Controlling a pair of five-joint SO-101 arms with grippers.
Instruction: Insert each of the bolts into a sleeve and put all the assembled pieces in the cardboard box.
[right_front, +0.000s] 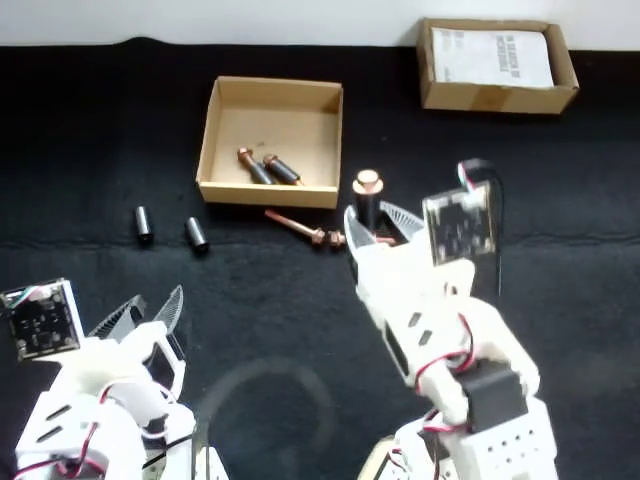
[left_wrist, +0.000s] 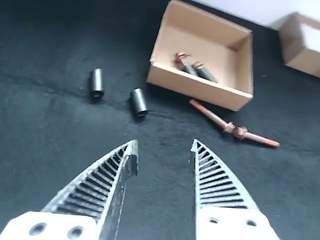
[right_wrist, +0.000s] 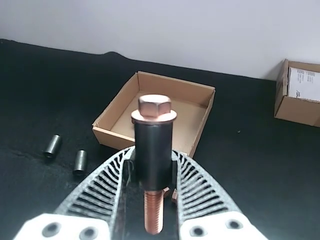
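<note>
Copper bolt (right_wrist: 154, 107) stands in the black sleeve (right_wrist: 152, 142) my right gripper (right_wrist: 153, 154) pinches upright just beside the cardboard box (right_wrist: 111, 137), and tilting it over the rim may let the bolt slip out.

two assembled pieces (right_front: 281, 169) in cardboard box (right_front: 270, 192) | two sleeves (right_front: 197, 234) front-left of it | two bolts (right_front: 290, 222) before it

Even, bright light was recorded; a soft highlight was seen on the sleeved bolt (right_wrist: 155, 107) head above the right gripper (right_wrist: 152, 152).
</note>
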